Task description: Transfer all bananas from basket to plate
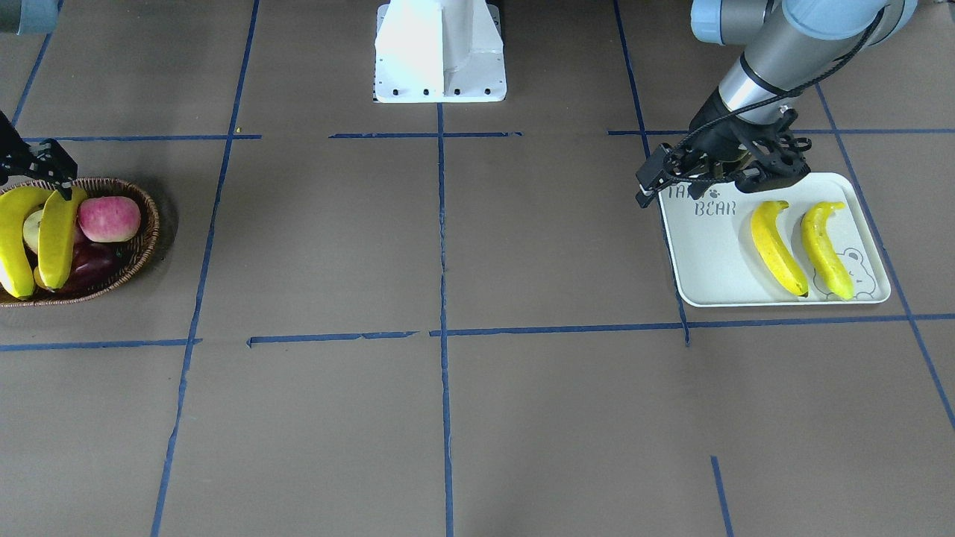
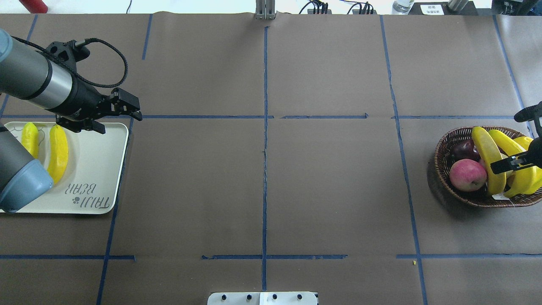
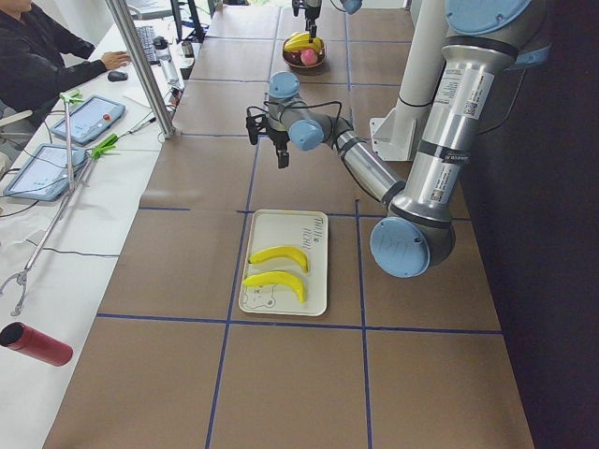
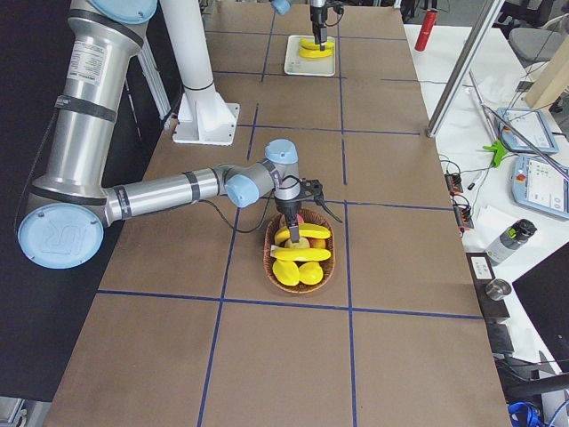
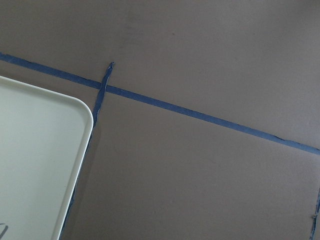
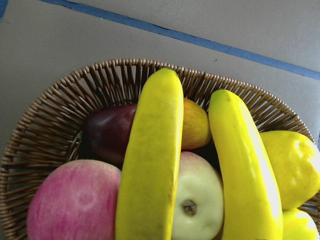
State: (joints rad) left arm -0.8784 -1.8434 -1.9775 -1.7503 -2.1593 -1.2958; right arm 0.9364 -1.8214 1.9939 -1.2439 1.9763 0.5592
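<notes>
Bananas, long, curved and bright yellow, are recorded in two places. Two are laid side by side, close but apart, on the pale off-white rectangular plate (image 1: 709, 253) lettered "TAIJI BEAR": one banana (image 1: 777, 247) towards the middle, the other banana (image 1: 826, 250) partly over the outlined bear drawing. Two further bananas (image 2: 490, 159) (image 2: 514, 148) are seen in the shallow oval brown woven wicker basket (image 2: 441, 165), resting on top of the other fruit. Among that fruit, a round pink-red apple (image 1: 110, 218), a dark red fruit (image 1: 93, 265) and a pale yellow-green apple (image 6: 197, 205) are noted. Plate and basket are set well apart, at opposite ends of the brown paper-covered table (image 1: 559, 246) marked with blue tape lines. The left gripper (image 2: 134, 108) is held above the plate's corner, clear of both bananas there; its jaws are spread and nothing is held between them. The right gripper (image 2: 501, 165) is held at the bananas in the basket. Whether its jaws are pinching a banana cannot be told from these views.
</notes>
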